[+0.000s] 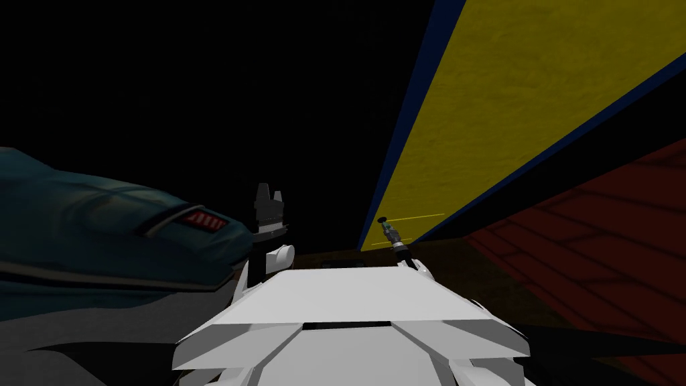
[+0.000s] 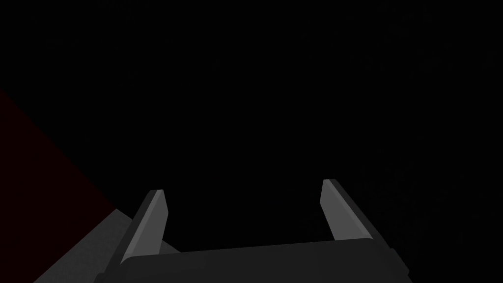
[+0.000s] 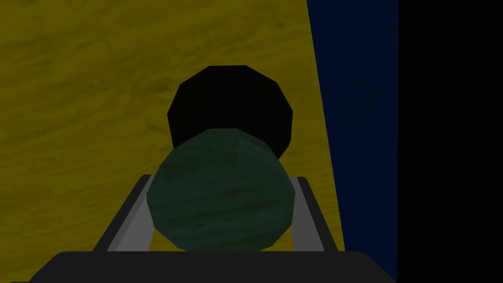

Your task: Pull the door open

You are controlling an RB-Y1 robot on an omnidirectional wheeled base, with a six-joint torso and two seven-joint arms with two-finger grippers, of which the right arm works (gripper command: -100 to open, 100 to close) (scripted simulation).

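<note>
Slippage threatens: your right gripper [image 3: 222, 178] pinches the round green knob [image 3: 221, 201] on the yellow door [image 3: 73, 98], and a skewed pull could free it; left gripper [image 2: 243, 186] stands open.

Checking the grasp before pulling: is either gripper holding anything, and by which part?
The right gripper is shut on the dark green knob of the yellow door, fingers on its sides. The left gripper is open, empty.
</note>
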